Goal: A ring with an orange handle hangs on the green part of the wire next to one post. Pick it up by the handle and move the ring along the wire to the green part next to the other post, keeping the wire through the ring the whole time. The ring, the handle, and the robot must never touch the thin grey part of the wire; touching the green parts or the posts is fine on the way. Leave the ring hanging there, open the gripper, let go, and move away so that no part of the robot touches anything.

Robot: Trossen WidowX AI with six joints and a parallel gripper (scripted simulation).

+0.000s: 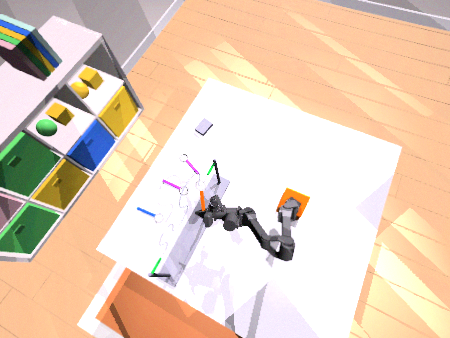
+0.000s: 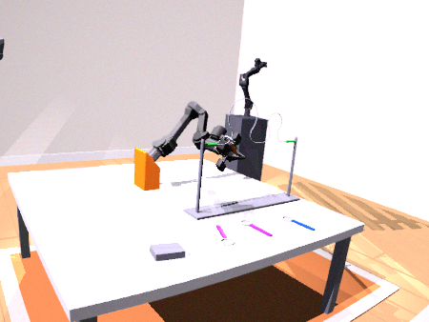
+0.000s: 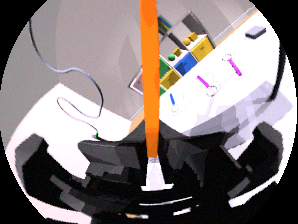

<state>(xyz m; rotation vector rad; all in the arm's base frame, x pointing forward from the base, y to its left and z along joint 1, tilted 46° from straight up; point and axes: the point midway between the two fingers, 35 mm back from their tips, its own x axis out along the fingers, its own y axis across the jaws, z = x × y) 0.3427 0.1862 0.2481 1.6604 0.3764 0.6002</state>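
Orange Handle Clamped Near Green Wire End

The gripper (image 1: 201,214) (image 2: 242,157) (image 3: 150,117) is closed on the orange handle (image 1: 202,201) (image 2: 234,150) (image 3: 150,75). The handle's ring is located near the green wire section (image 1: 211,167) (image 2: 211,144) beside one post (image 1: 217,172) (image 2: 200,176); ring-to-wire contact cannot be determined. Two magenta-handled loops (image 1: 172,185) (image 2: 260,230) (image 3: 203,81) and one blue-handled loop (image 1: 146,212) (image 2: 303,225) (image 3: 172,99) lie on the counter (image 1: 325,165) (image 2: 110,229) (image 3: 200,112).

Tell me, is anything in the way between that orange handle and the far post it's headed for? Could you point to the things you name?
The winding grey wire (image 2: 254,138) (image 3: 95,87) lies between the orange handle (image 1: 202,201) (image 3: 150,80) and the far post (image 2: 292,169); no other obstacle is visible there.
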